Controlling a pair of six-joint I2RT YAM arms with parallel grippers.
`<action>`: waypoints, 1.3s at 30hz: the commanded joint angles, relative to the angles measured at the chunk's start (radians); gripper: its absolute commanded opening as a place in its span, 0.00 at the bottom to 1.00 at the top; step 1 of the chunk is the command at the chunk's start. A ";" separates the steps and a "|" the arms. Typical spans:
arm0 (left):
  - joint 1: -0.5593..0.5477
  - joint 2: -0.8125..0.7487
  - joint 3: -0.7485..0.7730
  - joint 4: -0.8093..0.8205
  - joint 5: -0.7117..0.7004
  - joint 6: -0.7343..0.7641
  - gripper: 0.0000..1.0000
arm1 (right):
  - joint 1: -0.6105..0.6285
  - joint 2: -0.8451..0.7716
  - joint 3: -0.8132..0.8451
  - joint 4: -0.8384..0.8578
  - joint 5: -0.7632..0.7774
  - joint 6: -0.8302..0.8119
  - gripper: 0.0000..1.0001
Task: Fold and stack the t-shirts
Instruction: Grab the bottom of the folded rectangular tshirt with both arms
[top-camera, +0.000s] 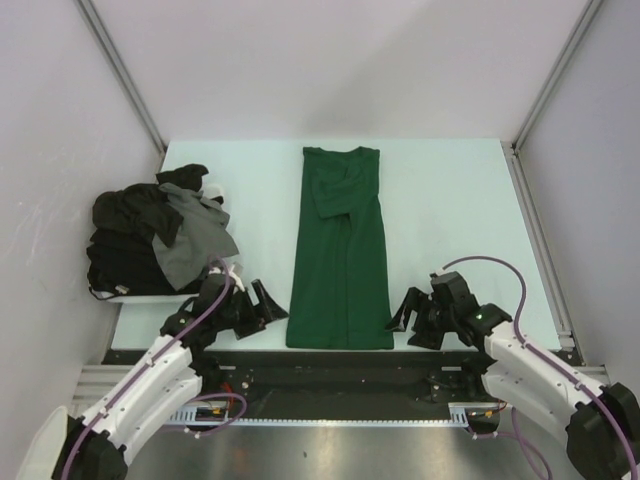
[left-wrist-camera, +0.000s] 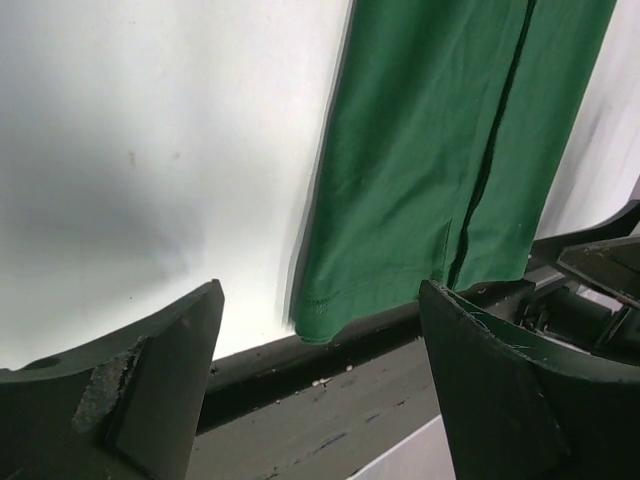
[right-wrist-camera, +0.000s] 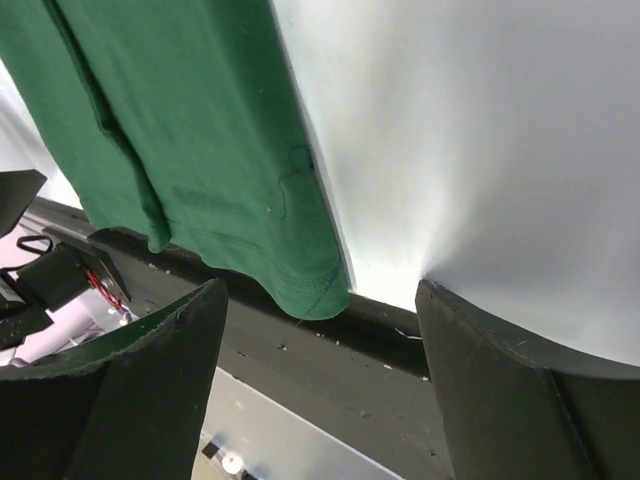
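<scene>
A dark green t-shirt (top-camera: 340, 250) lies folded into a long narrow strip down the middle of the table, collar at the far end and hem hanging over the near edge. My left gripper (top-camera: 266, 308) is open and empty, just left of the shirt's near left corner (left-wrist-camera: 320, 318). My right gripper (top-camera: 408, 315) is open and empty, just right of the near right corner (right-wrist-camera: 318, 295). A heap of black and dark grey t-shirts (top-camera: 160, 240) lies at the left of the table.
The pale table (top-camera: 450, 220) ends in a dark front rail (left-wrist-camera: 330, 350), with a metal shelf below it. Grey walls and aluminium posts close in the back and sides. The right arm's purple cable (top-camera: 490, 268) arches over the table's right part.
</scene>
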 joint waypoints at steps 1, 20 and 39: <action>-0.008 -0.069 -0.004 -0.036 -0.040 -0.033 0.84 | 0.008 -0.036 0.004 0.015 0.015 0.008 0.84; -0.009 -0.082 0.024 -0.021 -0.046 -0.024 0.84 | 0.008 0.054 0.182 -0.091 0.101 -0.130 0.85; -0.167 0.147 -0.058 0.174 -0.042 -0.078 0.78 | 0.037 0.108 0.003 0.049 -0.018 -0.035 0.69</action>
